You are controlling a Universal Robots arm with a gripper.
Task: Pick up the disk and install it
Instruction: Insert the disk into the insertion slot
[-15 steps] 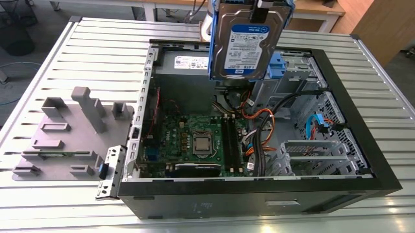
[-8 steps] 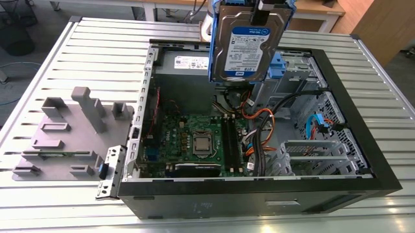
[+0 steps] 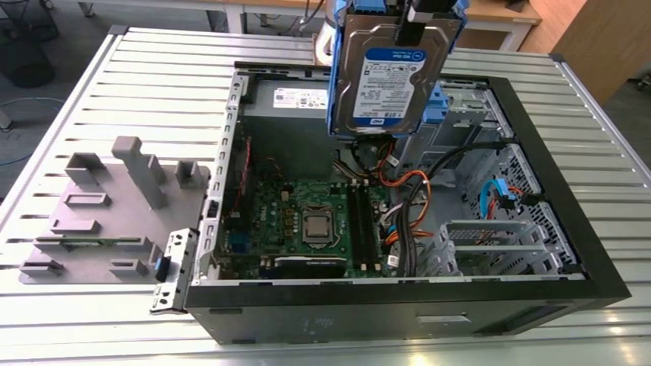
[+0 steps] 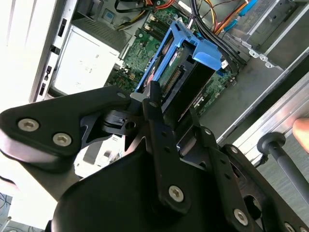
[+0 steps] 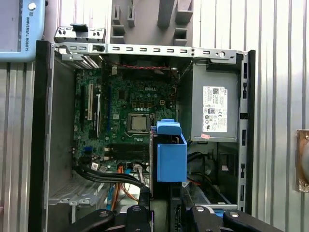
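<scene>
The disk (image 3: 389, 76) hangs upright over the open computer case (image 3: 569, 252), its white-and-blue label facing the exterior view. Blue plastic rails run down both of its sides. My gripper (image 3: 412, 34) is shut on the disk's top edge. In the second wrist view the disk (image 4: 179, 72) shows edge-on between the black fingers (image 4: 157, 121), with the motherboard below it. In the first wrist view the blue rail end of the disk (image 5: 170, 154) sticks out past my gripper (image 5: 166, 215), over the case's middle.
Inside the case lie a green motherboard (image 3: 305, 221), a grey power-supply box with a white sticker (image 5: 215, 108), orange and black cables (image 3: 412, 191) and metal drive cages (image 3: 489, 240). A blue latch (image 3: 440, 103) sits behind the disk. A grey fixture (image 3: 112, 206) stands on the slatted table (image 3: 152, 84).
</scene>
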